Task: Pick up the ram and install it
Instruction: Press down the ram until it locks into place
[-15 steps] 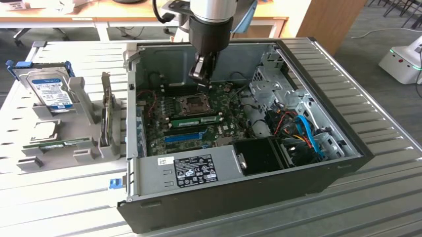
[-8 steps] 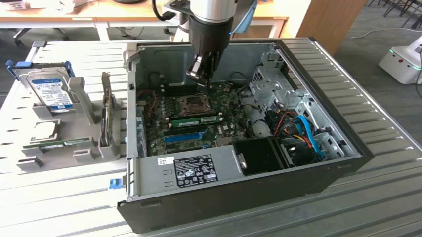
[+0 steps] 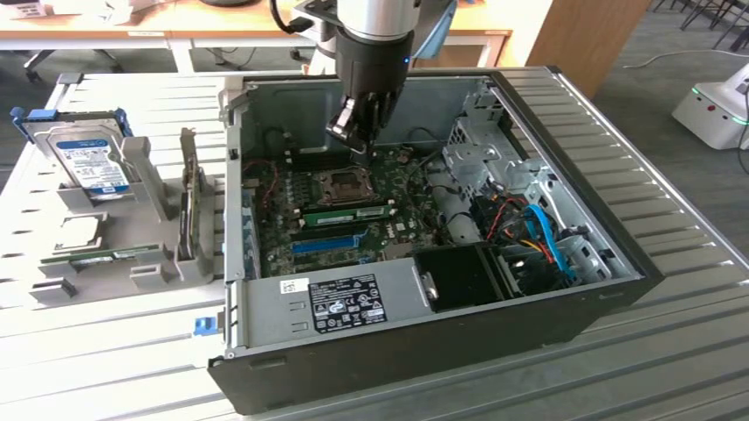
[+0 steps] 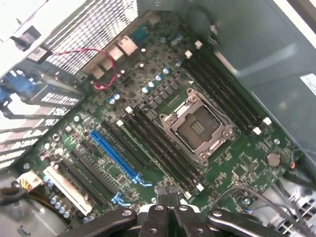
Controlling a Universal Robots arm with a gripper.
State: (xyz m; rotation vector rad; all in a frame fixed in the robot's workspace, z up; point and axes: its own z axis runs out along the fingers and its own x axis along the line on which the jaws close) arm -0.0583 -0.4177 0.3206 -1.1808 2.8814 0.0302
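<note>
1. The end effector (image 3: 354, 132) hangs over the open computer case (image 3: 609, 263), above the motherboard (image 3: 404, 224) near the empty CPU socket (image 3: 347, 183). Its fingers are pressed together with nothing between them.

2. A ram (image 3: 347, 212) stick, green with small dark chips, lies seated in a slot just below the socket in the exterior view. A second green stick (image 3: 115, 255) rests in the grey holder (image 3: 129, 276) on the tabletop (image 3: 70, 342), well apart from the case, at the exterior view's left.

3. In the wrist view the closed end effector (image 4: 168, 195) hovers over the long black memory slots (image 4: 163, 148) beside the socket (image 4: 196, 127); the blue expansion slot (image 4: 114, 154) lies further off.

4. Handling judgement: the stick looks light, thin and stiff, but brittle. It should be taken by its long bare edges, clear of the chips and the contact row.

5. Materials: the board is a matt green laminate crowded with small components; the socket frame is bright metal; the case walls are dull grey sheet steel; the tabletop is ribbed pale metal. A silver hard drive (image 3: 94, 162) with a blue label stands in the holder.
</note>
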